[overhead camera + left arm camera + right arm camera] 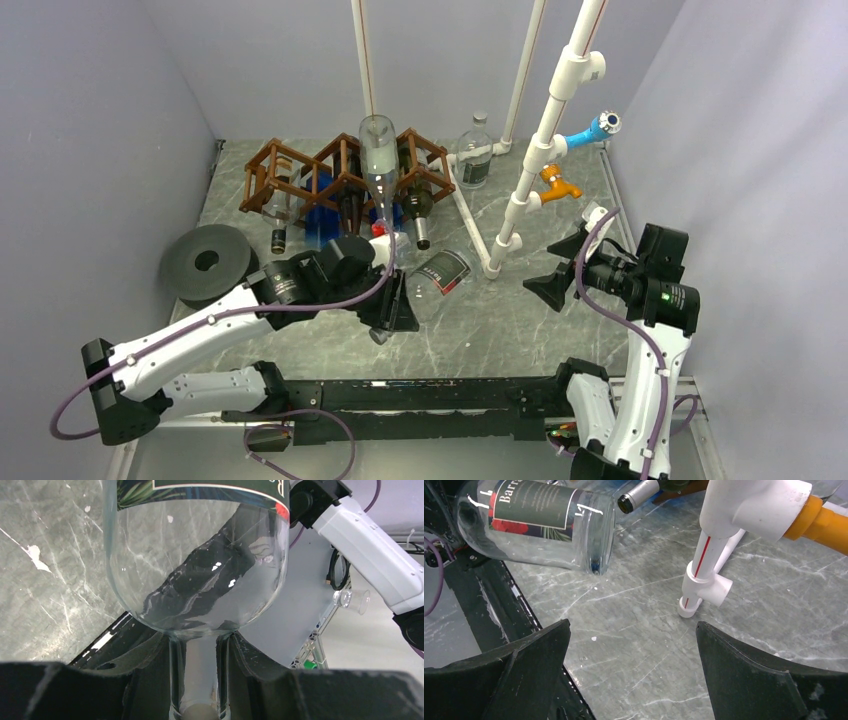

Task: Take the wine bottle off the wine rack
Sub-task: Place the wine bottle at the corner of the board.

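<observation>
The wine bottle is clear glass with a dark label. It is off the wine rack, in front of it over the table, with its base well above the marble. My left gripper is shut on its neck; in the left wrist view the bottle fills the frame and the neck runs between the fingers. The right wrist view shows the bottle tilted at the upper left. My right gripper stands open and empty to the right, over bare table.
The rack holds a clear bottle and dark bottles. Another clear bottle stands at the back. A white pipe frame with blue and orange taps rises mid-right. A black disc lies at the left.
</observation>
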Robot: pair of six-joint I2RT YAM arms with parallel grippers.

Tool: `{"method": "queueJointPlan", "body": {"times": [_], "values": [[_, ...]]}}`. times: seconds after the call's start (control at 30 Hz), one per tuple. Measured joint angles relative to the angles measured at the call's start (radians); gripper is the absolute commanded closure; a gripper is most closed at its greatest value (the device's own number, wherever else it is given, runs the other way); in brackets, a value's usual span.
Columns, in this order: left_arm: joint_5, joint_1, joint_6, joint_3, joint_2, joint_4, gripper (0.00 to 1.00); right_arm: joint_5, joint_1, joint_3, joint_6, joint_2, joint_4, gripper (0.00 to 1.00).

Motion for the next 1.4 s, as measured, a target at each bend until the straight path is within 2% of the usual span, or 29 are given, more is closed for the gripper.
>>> {"method": "queueJointPlan", "body": {"times": [0.4,0.83,1.13,1.4], "values": [[0.005,-0.033,-0.072,0.0,0.089,-0.006,1.0,0.04,0.033,-0.055,-0.084,0.032,-0.003,0.0],[0.039,-0.052,-0.153,0.0,0.226,0.056,1.0,0.131,0.085,-0.132,-0.23,0.071,-0.009,0.0],[0.051,-0.052,-0.214,0.0,0.304,0.1,1.0,0.138,0.145,-0.194,-0.412,0.085,-0.046,0.0],[0.061,-0.055,-0.278,0.0,0.382,0.111,1.0,0.081,0.214,-0.269,-0.669,0.104,-0.108,0.0]]}}
